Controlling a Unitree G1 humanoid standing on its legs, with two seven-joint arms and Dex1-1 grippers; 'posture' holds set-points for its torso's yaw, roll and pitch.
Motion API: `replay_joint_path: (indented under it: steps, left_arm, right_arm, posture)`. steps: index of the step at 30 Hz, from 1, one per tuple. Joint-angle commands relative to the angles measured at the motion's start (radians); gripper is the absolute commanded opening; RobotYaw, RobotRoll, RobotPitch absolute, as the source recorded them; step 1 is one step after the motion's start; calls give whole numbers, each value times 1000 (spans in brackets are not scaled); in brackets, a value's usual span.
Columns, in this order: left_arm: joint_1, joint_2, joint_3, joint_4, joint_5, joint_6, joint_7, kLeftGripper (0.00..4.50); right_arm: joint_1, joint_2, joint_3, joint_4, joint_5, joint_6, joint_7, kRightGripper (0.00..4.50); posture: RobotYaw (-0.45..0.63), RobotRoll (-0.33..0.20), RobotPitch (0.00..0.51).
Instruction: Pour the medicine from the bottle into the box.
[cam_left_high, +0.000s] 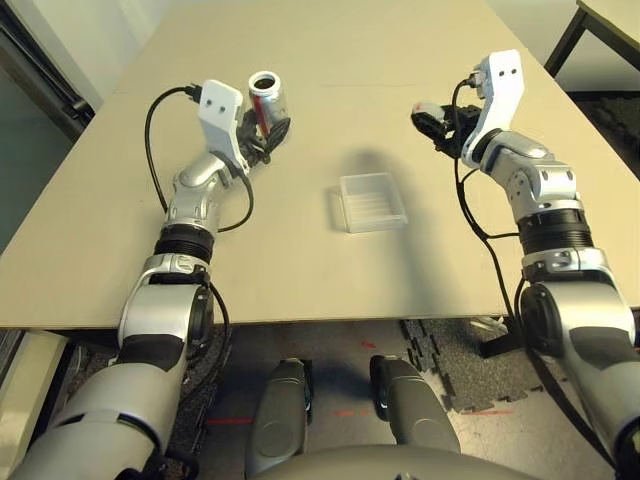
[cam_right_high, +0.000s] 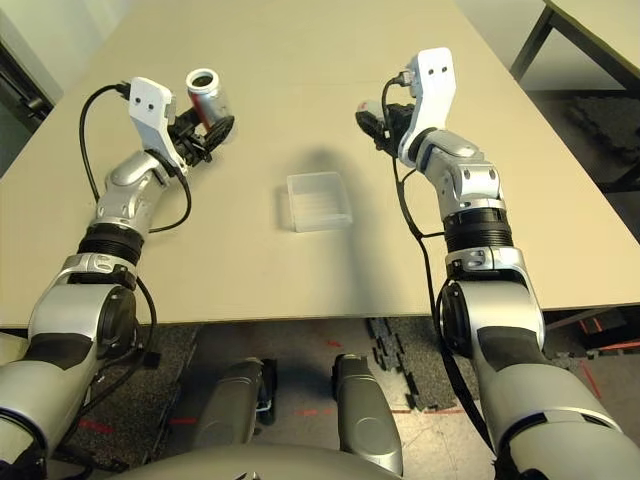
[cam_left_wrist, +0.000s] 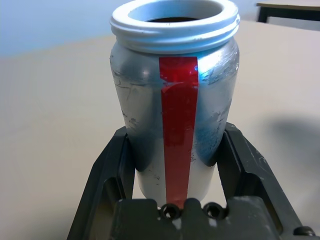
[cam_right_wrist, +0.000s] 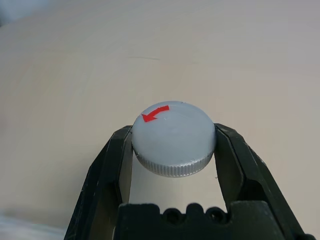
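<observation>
Both jaws gripping — left: uncapped bottle (cam_left_wrist: 175, 115); right: cap (cam_right_wrist: 174, 137) — box (cam_left_high: 372, 201) between.

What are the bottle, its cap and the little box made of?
The bottle looks like matte silver-grey plastic or painted metal, with a glossy red tape strip. The cap looks like the same grey material, with a ridged edge. The box seems to be clear plastic; the table shows through.

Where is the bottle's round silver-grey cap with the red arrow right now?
The round silver-grey cap with the red arrow sits clamped in the right gripper, above the table's right side, apart from the clear plastic box.
</observation>
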Motion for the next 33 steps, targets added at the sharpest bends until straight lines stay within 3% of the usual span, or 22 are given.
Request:
replay_joint_path:
  steps: [1,12,23,29,33]
  left_arm:
    - [8,-12,18,66,18,-37,44,2510]
    - [34,-48,51,166,26,-65,138,2510]
    - [48,-50,57,169,33,-50,138,2510]
    - [31,-46,64,178,39,-32,147,2510]
    - [-2,-35,70,191,40,-22,149,2510]
  right_arm:
    - [29,7,-21,89,-26,-64,-38,2564]
    - [67,26,-38,278,-53,-149,-99,2564]
    - [67,35,-29,300,-71,-134,-81,2564]
    - [63,26,-30,271,-69,-110,-65,4494]
    - [68,-11,-25,169,-62,-54,-24,4500]
  posture:
    - [37,0,120]
    - [48,0,124]
    - [52,0,131]
    - [49,0,129]
    - [46,0,126]
